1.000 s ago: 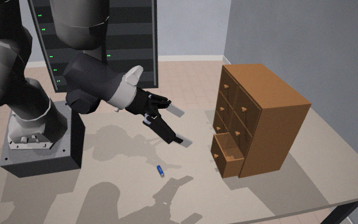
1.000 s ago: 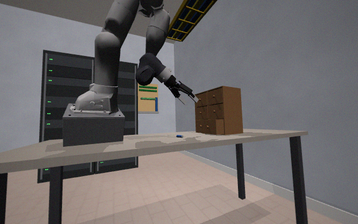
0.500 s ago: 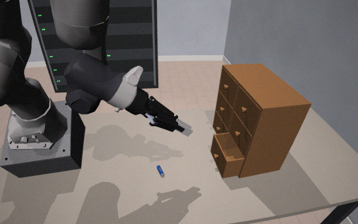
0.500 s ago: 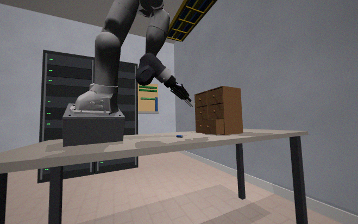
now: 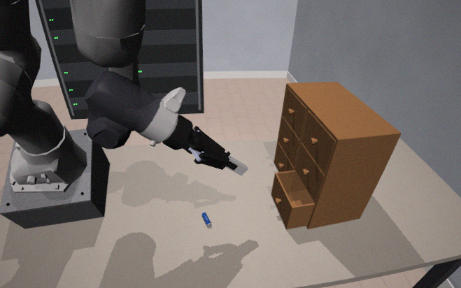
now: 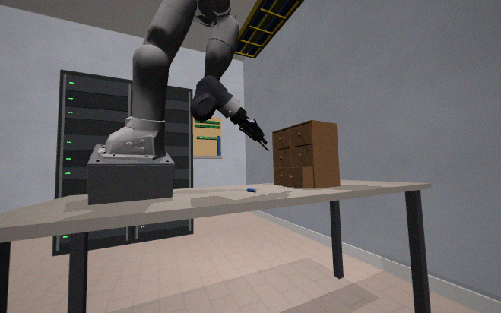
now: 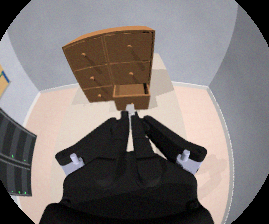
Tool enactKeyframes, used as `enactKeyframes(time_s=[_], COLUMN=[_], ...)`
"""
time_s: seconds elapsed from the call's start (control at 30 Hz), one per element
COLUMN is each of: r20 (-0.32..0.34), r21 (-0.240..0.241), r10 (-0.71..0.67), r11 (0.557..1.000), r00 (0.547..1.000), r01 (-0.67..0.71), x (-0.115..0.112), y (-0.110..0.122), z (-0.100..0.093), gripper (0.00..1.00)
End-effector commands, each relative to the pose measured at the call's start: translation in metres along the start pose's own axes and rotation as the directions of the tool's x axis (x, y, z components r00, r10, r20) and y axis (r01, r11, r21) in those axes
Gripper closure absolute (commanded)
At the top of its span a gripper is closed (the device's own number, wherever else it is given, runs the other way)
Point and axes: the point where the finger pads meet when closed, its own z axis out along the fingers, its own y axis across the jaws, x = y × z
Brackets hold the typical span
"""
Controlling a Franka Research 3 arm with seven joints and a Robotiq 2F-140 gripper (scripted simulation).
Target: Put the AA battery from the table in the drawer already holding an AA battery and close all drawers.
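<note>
The blue AA battery lies on its side on the table between the robot base and the chest. The small brown chest stands upright, with two columns of knobbed drawers. Its bottom drawer in the right column is pulled partly out and looks level. I see no battery in the visible part of its inside; some of its floor is hidden. The other drawers look pushed in, their contents hidden. My gripper is shut and empty, in the air in front of the chest, above table height.
The robot base block stands at the other end of the table. A dark rack stands behind, beyond the table. A wall is behind the chest.
</note>
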Motion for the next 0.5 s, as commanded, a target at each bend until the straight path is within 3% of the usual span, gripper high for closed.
enactKeyframes(time_s=[0.0, 0.37, 0.47], r20=[-0.004, -0.004, -0.004], r21=[-0.002, -0.002, -0.002], r10=[-0.003, -0.003, -0.003], r11=[1.0, 1.0, 1.0], r00=[1.0, 1.0, 1.0], r01=[0.003, 0.003, 0.003], x=[-0.004, -0.039, -0.042], y=[0.001, 0.002, 0.002], z=[0.009, 0.081, 0.088], gripper=[1.0, 1.0, 1.0])
